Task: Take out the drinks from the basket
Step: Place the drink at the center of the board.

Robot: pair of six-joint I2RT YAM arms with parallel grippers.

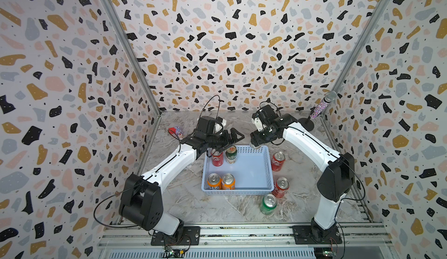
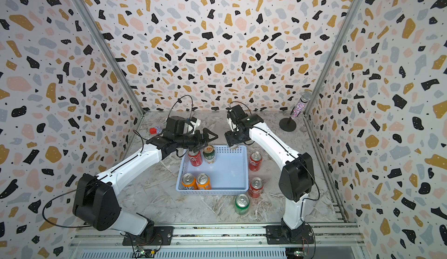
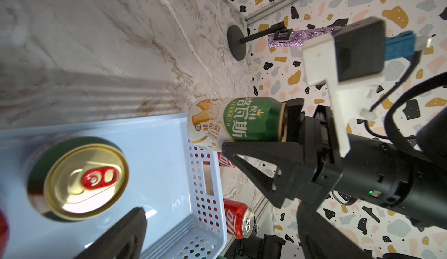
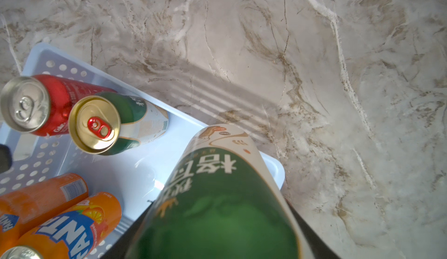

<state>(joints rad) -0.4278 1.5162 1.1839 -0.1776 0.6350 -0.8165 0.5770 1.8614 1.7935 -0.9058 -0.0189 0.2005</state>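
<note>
Right wrist view: my right hand clasps a dark green-and-white can over the basket. Three stand outside — four remain.

Enclosure, three-sided.
- Back wall, left wall, right wall: white terrazzo print with black, ochre, pink and grey chips.
- Two silver metal corner strips, one at each back corner.
- Floor surface: grey-beige marble pattern with brown and white veins; a faint striped shadow lies across it.
- Microphone, glittery purple, tilted on a black round-based stand, far right corner.
- Small red toy, far left.
- Metal rail along the near edge.
- Lighting even and bright.
</note>
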